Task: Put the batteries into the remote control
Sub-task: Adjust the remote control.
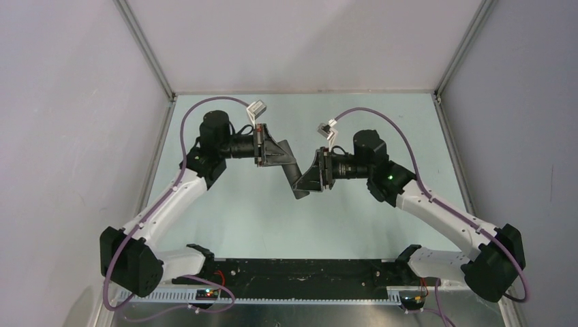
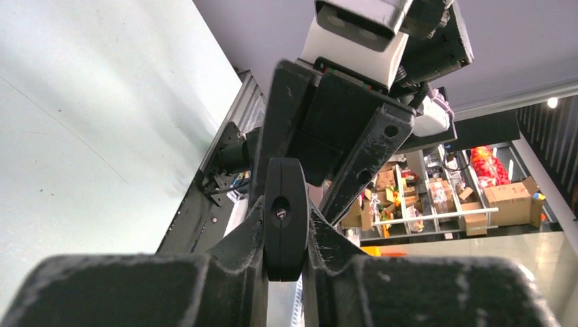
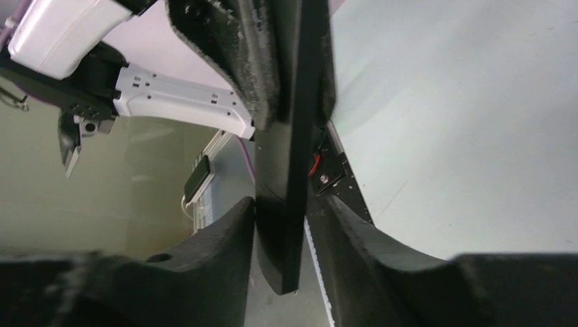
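The remote control (image 1: 298, 191), a slim black bar, hangs in the air over the middle of the table between both arms. My left gripper (image 1: 285, 158) is shut on its upper end. The left wrist view shows the remote end-on (image 2: 285, 238), pinched between my left gripper (image 2: 285, 211). My right gripper (image 1: 306, 181) straddles the lower end. In the right wrist view the remote (image 3: 276, 238) stands edge-on inside my right gripper (image 3: 287, 201). The left finger touches it and a narrow gap shows at the right finger (image 3: 354, 231). The batteries are hidden.
A black base rail (image 1: 307, 272) with a white slotted strip runs along the near edge between the arm bases. Grey walls close the pale green table (image 1: 272, 225) at the left, back and right. Purple cables loop over both arms.
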